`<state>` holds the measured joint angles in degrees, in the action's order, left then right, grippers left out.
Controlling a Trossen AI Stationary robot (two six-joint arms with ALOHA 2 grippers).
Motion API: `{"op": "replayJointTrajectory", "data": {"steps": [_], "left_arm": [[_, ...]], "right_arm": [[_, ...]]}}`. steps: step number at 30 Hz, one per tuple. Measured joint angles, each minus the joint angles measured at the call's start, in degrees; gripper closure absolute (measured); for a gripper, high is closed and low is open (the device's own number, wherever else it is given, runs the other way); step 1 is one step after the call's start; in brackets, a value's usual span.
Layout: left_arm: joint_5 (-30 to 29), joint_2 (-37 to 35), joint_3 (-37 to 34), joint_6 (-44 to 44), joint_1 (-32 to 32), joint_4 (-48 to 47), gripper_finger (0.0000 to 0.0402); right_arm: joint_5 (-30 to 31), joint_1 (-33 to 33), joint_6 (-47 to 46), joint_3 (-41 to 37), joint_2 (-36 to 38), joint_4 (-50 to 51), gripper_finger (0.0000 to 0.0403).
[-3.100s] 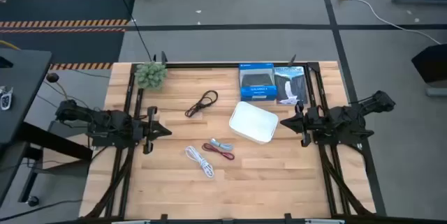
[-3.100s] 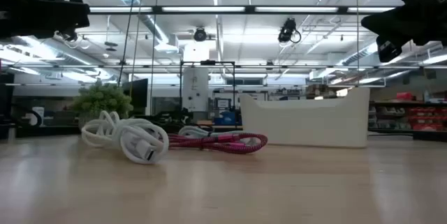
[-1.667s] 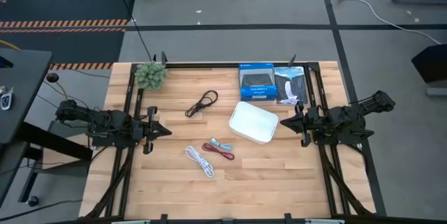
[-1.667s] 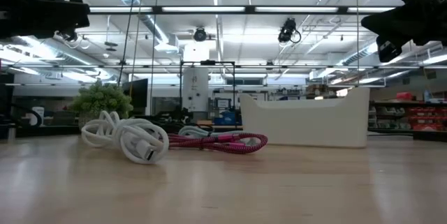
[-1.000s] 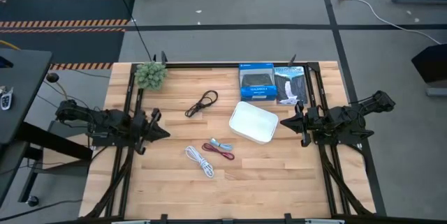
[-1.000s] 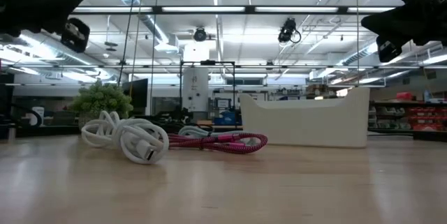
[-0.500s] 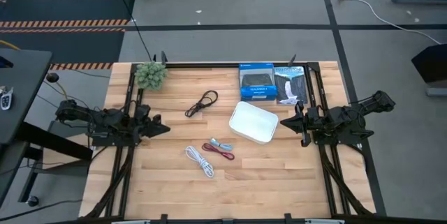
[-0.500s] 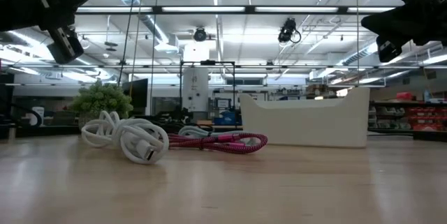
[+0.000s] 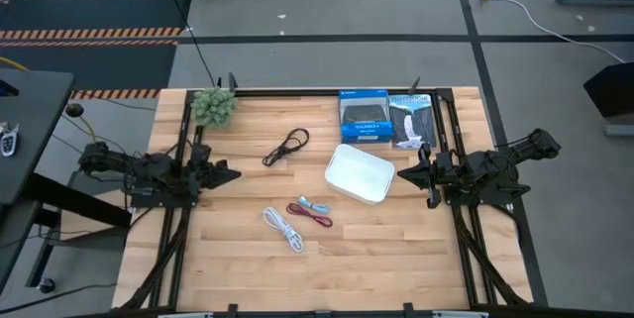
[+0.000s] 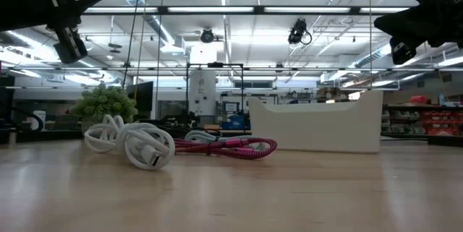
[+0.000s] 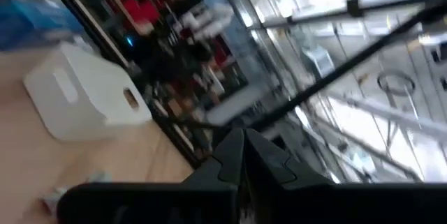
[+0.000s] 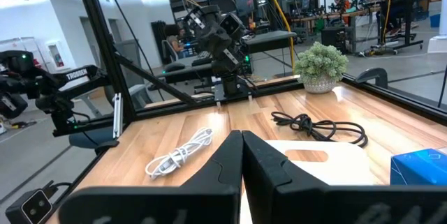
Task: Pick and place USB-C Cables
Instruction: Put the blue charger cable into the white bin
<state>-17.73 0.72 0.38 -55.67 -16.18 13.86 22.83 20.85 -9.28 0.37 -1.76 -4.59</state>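
Note:
Several small coiled cables lie loose on the wooden table: black (image 9: 286, 147) toward the far side, white (image 9: 283, 228), dark red (image 9: 317, 218) and grey-blue (image 9: 315, 204) near the middle. The white tray (image 9: 359, 173) stands right of them. In the low view the white cable (image 10: 130, 142) and the dark red one (image 10: 231, 146) lie in front of the tray (image 10: 316, 122). My left gripper (image 9: 234, 174) hovers shut above the table's left side, left of the cables. My right gripper (image 9: 411, 171) hovers shut just right of the tray. In each wrist view the fingers (image 11: 241, 140) (image 12: 242, 137) meet.
A small potted plant (image 9: 213, 106) stands at the far left corner. A blue box (image 9: 364, 117) and a dark package (image 9: 412, 120) lie at the far edge behind the tray. Black frame rails run along the table's sides. Bare wood lies toward the near edge.
My left gripper has turned about its own long axis and shifted slightly toward the table's far edge, staying shut and above the table. The cables and the tray have stayed where they were.

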Motion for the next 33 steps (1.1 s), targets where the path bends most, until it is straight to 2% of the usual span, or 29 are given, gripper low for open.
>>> {"op": "replayJointTrajectory", "data": {"steps": [5, 9, 13, 16, 20, 24, 27, 31, 33], "left_arm": [[-7.59, 0.00, 0.00, 5.63, -0.01, -0.53, 0.0381], [-14.14, 0.01, 0.00, 6.73, -0.01, -0.78, 0.0381], [-15.92, 0.01, 0.09, 6.37, -0.01, -0.89, 0.0381], [-16.61, 0.08, 1.48, 10.93, -0.01, -2.65, 0.0381], [-23.88, 0.01, 2.00, 12.69, 0.01, -2.76, 0.0381], [-28.44, -0.01, 2.05, 13.28, -0.01, -4.55, 0.0381], [-30.62, -0.01, 2.08, 11.66, -0.01, -8.66, 0.0381], [-32.56, 0.06, 2.36, 1.71, -0.01, -16.27, 0.0381], [-33.39, 0.19, 2.54, -1.13, -0.01, -16.65, 0.0381]], "right_arm": [[0.01, -0.01, 0.00, -0.01, 0.00, -0.01, 0.0389], [0.00, -0.01, 0.00, -0.01, 0.00, -0.01, 0.0389], [0.00, 0.01, 0.01, 0.01, 0.00, -0.01, 0.0389], [0.00, -0.01, 0.00, 0.00, 0.00, -0.01, 0.0389], [0.00, 0.01, 0.00, -0.01, 0.00, -0.01, 0.0389], [0.00, -0.01, 0.00, 0.00, 0.00, -0.06, 0.0389], [0.00, -0.01, 0.00, -0.01, 0.00, -0.05, 0.0389], [0.00, -0.01, 0.00, -0.01, 0.00, -0.04, 0.0389], [0.00, 0.00, 0.00, 0.01, 0.00, -0.02, 0.0389]]}}
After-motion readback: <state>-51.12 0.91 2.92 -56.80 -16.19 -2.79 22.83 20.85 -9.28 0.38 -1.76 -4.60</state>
